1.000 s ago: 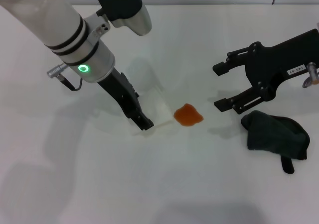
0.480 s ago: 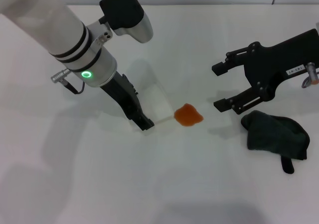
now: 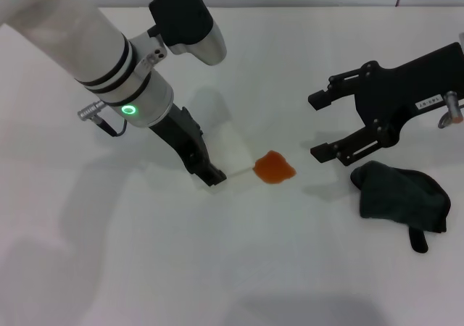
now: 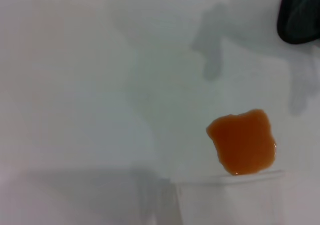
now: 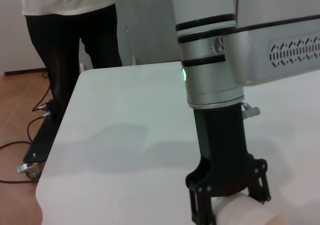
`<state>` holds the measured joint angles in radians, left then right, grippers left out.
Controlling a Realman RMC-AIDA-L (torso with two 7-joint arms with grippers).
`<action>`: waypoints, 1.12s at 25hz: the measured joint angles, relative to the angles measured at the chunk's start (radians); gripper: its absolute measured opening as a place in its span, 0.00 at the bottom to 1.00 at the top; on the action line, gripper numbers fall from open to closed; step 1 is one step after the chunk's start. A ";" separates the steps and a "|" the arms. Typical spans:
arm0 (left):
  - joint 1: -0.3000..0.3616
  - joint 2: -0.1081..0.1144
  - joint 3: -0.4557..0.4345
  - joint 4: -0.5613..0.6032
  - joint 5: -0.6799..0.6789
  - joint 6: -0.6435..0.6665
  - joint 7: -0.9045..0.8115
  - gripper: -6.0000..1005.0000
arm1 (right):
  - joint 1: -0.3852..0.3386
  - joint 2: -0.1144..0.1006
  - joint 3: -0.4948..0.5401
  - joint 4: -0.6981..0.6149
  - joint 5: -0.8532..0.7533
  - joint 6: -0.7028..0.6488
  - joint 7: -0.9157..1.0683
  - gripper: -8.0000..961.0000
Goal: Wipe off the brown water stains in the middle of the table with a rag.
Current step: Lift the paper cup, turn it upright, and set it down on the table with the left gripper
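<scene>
the wide, smooth white surface (image 3: 239, 268) carries everything. the left end effector (image 3: 212, 175) is low over it, clamped on a white paper cup (image 3: 228, 159) that lies tilted, its rim just beside the stain. the right end effector (image 3: 317, 126) hovers above the surface with its black fingers (image 3: 335, 151) apart, holding nothing. the dark grey-green soft rag (image 3: 402, 199) lies bunched just below it — not gripped, near the right edge. the small orange-brown liquid blotch (image 3: 272, 168) sits in the middle, between both end effectors.
</scene>
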<state>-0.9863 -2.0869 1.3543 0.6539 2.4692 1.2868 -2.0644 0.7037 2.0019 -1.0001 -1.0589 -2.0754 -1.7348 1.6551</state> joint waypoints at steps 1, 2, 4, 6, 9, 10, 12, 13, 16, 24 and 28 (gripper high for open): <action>0.008 0.000 0.002 0.014 -0.001 -0.001 0.002 0.74 | -0.001 0.000 0.000 0.000 0.000 0.000 0.000 0.91; 0.025 0.000 0.002 0.042 -0.006 0.000 0.003 0.74 | -0.002 0.000 -0.001 0.000 0.000 0.000 0.000 0.91; 0.072 0.002 0.004 0.116 -0.016 0.012 0.004 0.74 | -0.004 0.000 -0.001 -0.002 0.000 0.000 0.001 0.91; 0.120 0.005 0.003 0.194 -0.033 0.023 0.012 0.72 | -0.004 0.000 -0.002 -0.003 0.000 0.000 0.002 0.91; 0.209 0.007 -0.001 0.318 -0.084 0.023 0.050 0.69 | -0.003 0.000 -0.002 -0.005 0.000 -0.002 0.004 0.91; 0.237 0.007 -0.002 0.349 -0.108 0.017 0.071 0.68 | -0.002 0.000 -0.002 -0.005 0.000 -0.003 0.004 0.91; 0.305 0.006 -0.004 0.403 -0.180 -0.010 0.129 0.65 | -0.001 0.000 -0.002 -0.005 0.000 -0.003 0.004 0.91; 0.324 0.006 -0.007 0.411 -0.216 -0.025 0.157 0.64 | -0.001 0.000 -0.002 -0.005 0.000 -0.003 0.004 0.91; 0.409 0.007 -0.056 0.404 -0.397 -0.069 0.342 0.60 | -0.001 0.000 -0.006 -0.006 0.000 -0.005 0.004 0.91; 0.519 0.007 -0.149 0.251 -0.755 -0.064 0.760 0.59 | -0.006 0.001 -0.010 -0.006 0.006 -0.003 0.004 0.91; 0.530 0.007 -0.192 0.153 -0.838 -0.040 0.897 0.59 | -0.008 0.001 -0.007 -0.011 0.005 -0.002 0.006 0.91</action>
<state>-0.4560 -2.0797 1.1628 0.8072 1.6307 1.2465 -1.1675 0.6954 2.0033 -1.0076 -1.0695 -2.0708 -1.7366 1.6613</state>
